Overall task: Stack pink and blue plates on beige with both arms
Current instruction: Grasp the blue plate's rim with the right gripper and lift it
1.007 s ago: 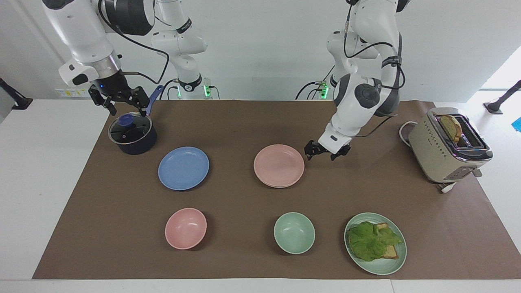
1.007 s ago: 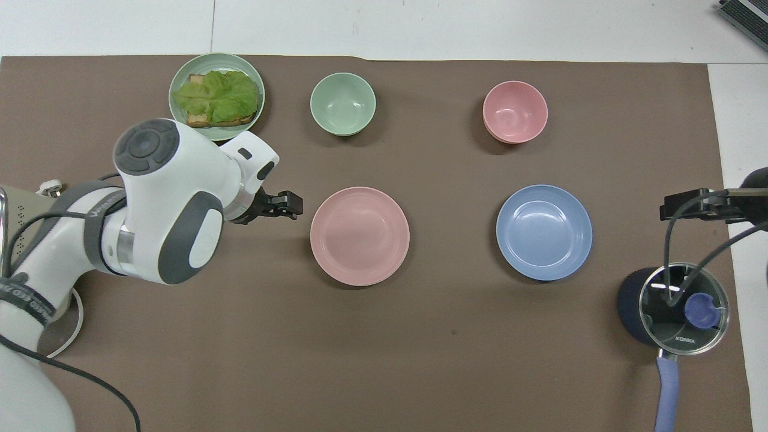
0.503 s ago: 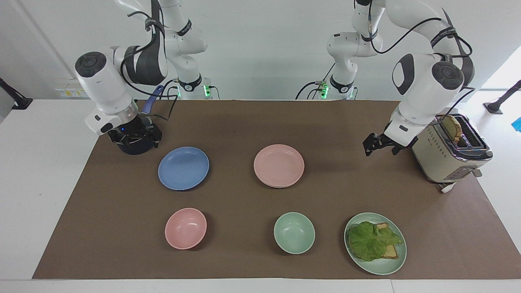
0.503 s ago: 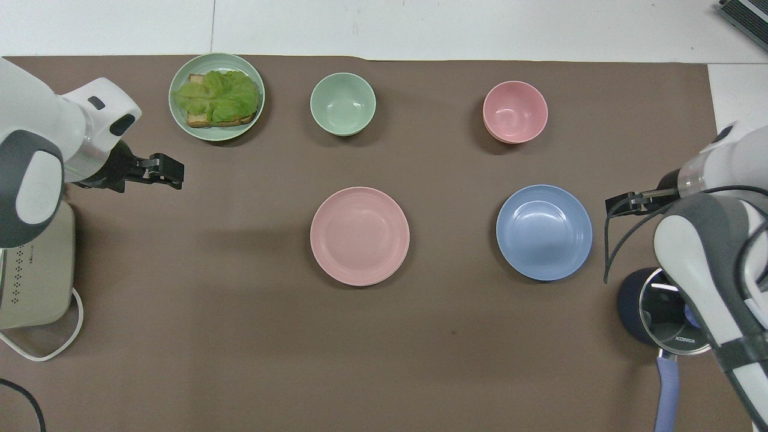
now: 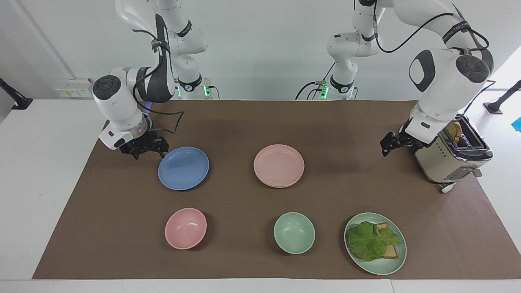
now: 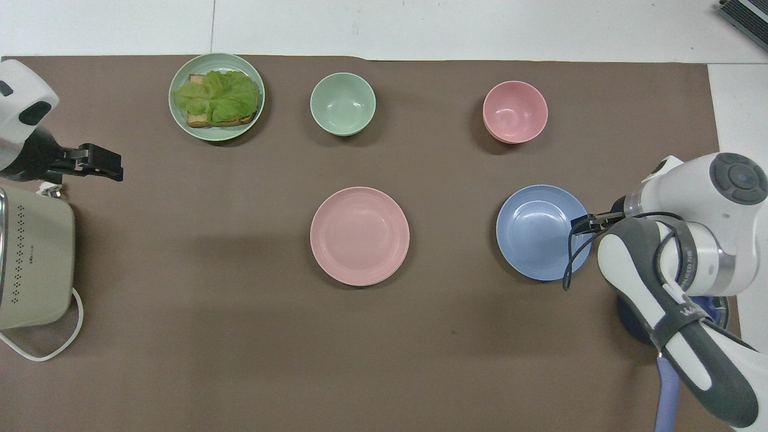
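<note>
Plates first, facing view: pink plate [image 5: 279,165] rests on the beige plate [image 5: 281,185] mid-surface; right claw [image 5: 147,151], spread, sits beside the blue plate [image 5: 183,168]. Overhead view: left claw [image 6: 99,163], spread, empty, hangs near the toaster [image 6: 33,258].

A plain brown mat [image 5: 244,122] covers the white tabletop [image 5: 40,162], and on it lie a matte medium-blue round plate [image 5: 183,168], a matte pastel-pink round plate [image 5: 279,165] with a thin cream-beige rim showing under its edge, a pastel-pink bowl [image 5: 185,228], a pale green bowl [image 5: 294,232] and a pale green plate [image 5: 390,264] carrying bright green lettuce over tan toast. The boxy cream toaster [image 5: 437,162] bears rows of small dark dots and a chrome top. Both arms are white with grey-black joint caps, black cables and black fingers.
</note>
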Robot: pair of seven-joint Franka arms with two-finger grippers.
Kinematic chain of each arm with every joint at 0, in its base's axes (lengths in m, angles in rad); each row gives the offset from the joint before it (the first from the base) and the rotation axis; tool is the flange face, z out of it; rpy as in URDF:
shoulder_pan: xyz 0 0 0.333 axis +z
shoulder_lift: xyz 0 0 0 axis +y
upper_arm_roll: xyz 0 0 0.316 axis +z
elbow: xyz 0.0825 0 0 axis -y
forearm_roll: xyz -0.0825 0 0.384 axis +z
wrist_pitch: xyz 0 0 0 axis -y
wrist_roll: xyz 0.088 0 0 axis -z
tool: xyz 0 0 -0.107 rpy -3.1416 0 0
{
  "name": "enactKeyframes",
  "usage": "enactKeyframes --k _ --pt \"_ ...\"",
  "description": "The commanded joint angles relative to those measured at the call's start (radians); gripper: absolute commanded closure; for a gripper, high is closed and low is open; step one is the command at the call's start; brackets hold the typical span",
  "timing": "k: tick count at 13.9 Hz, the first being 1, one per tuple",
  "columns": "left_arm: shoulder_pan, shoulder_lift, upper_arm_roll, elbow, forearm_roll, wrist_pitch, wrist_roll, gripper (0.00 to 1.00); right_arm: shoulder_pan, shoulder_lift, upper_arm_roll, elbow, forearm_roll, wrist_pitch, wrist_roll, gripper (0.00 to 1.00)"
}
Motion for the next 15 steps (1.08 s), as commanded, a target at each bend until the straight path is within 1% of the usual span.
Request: enactKeyframes --k 1,2,3,4,6,7,12,13,15 --pt "0.005 -0.050 -0.012 0.000 0.021 -0.059 0.020 0.00 -0.013 0.025 0.004 -0.023 0.059 0.042 -0.065 0.00" --pt "0.002 -0.069 -0.013 0.000 0.020 -0.067 0.020 0.00 -0.015 0.033 0.004 -0.023 0.065 0.055 -0.074 0.00" --pt "0.002 -0.092 -0.015 0.002 0.018 -0.080 0.019 0.00 -0.015 0.033 0.004 -0.023 0.065 0.055 -0.097 0.06" --pt "0.008 -0.114 -0.012 0.002 0.015 -0.099 0.022 0.00 -0.016 0.033 0.004 -0.023 0.065 0.056 -0.111 0.28" --pt "0.006 -0.140 -0.012 0.002 0.012 -0.111 0.017 0.00 -0.016 0.034 0.004 -0.023 0.067 0.059 -0.114 0.82" --pt "0.005 -0.143 -0.012 0.002 0.012 -0.110 0.016 0.00 -0.016 0.034 0.004 -0.023 0.067 0.059 -0.111 1.00" --pt "0.009 -0.145 -0.010 0.000 0.011 -0.108 0.013 0.00 -0.018 0.048 0.004 0.003 0.073 0.043 -0.109 1.00" --pt "0.009 -0.145 -0.010 0.002 0.011 -0.111 0.013 0.00 -0.018 0.051 0.004 0.029 0.073 0.024 -0.112 1.00" --pt "0.009 -0.145 -0.010 0.002 0.011 -0.111 0.013 0.00 -0.024 0.034 0.002 0.075 0.075 -0.064 -0.125 1.00"
